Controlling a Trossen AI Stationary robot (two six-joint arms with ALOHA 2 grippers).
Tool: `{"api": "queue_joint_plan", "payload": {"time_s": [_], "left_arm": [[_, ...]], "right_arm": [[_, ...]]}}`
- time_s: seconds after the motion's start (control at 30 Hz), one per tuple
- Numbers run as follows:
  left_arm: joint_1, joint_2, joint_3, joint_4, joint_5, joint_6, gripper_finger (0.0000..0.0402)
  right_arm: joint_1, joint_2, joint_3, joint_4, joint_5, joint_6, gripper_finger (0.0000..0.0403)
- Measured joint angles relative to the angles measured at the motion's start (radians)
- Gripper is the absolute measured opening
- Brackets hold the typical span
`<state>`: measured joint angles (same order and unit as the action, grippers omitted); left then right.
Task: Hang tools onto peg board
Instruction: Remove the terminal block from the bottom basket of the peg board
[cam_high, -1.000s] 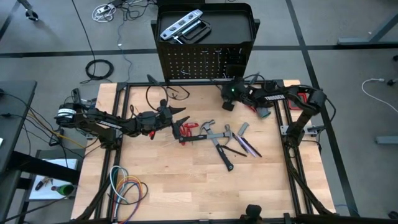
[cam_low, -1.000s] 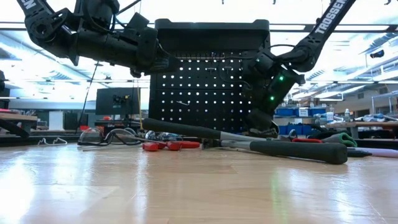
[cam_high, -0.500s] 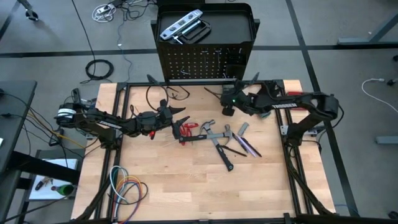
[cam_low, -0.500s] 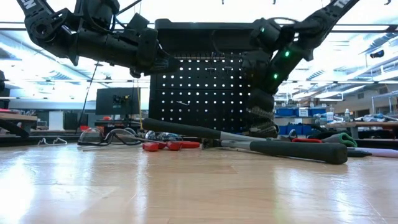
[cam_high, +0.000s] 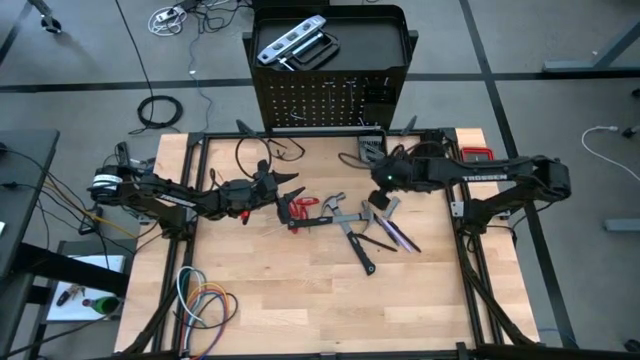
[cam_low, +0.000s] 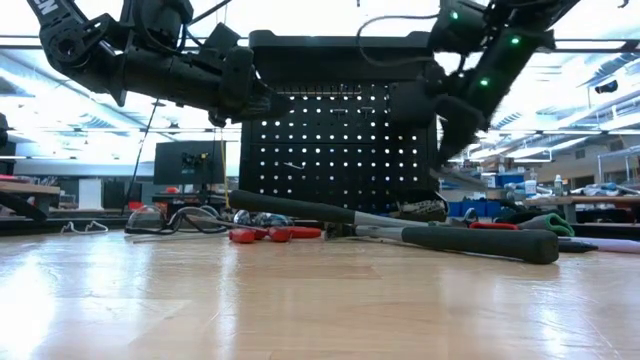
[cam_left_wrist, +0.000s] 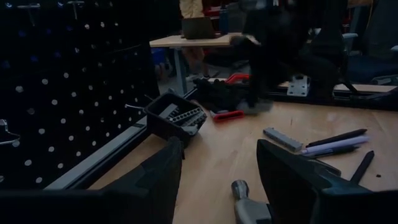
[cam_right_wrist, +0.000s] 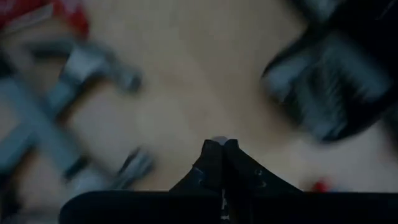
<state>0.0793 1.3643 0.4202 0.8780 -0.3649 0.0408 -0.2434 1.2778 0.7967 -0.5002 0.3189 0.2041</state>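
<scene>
High view: two arms over the bench (cam_high: 300, 300); peg board (cam_high: 325, 100) stands at the far edge, its tray holding one level (cam_high: 290, 42).
Tools: one heap mid-bench, with red pliers (cam_high: 303, 207), two hammers (cam_high: 345, 217) and thin screwdrivers (cam_high: 395, 237).
Left hand (cam_high: 290, 189): hovers beside the pliers, fingers spread, grasping nothing.
Right hand (cam_high: 378, 198): above the heap's far side, clenched, empty.
Low view: one long hammer handle (cam_low: 480, 243) lies before the board's holes.
Left wrist view: a small black box (cam_left_wrist: 176, 117) by the board's foot.
Right wrist view: blurred; fingers (cam_right_wrist: 222, 163) pressed together.
</scene>
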Motion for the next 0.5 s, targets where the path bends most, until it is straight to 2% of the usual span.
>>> {"api": "queue_joint_plan", "payload": {"time_s": [0.2, 0.33, 0.5], "left_arm": [[-0.002, 0.000, 0.000, 0.002, 0.001, -0.023, 0.0206], [-0.003, 0.000, 0.000, 0.003, 0.001, -0.026, 0.0206], [-0.003, 0.000, 0.000, 0.001, 0.003, -0.028, 0.0206]], "right_arm": [[0.024, 0.045, -0.056, -0.106, -0.185, 0.158, 0.0018], [0.036, 0.079, -0.110, -0.098, -0.184, 0.171, 0.0050], [0.034, 0.075, -0.124, -0.084, -0.181, 0.171, 0.0119]]}}
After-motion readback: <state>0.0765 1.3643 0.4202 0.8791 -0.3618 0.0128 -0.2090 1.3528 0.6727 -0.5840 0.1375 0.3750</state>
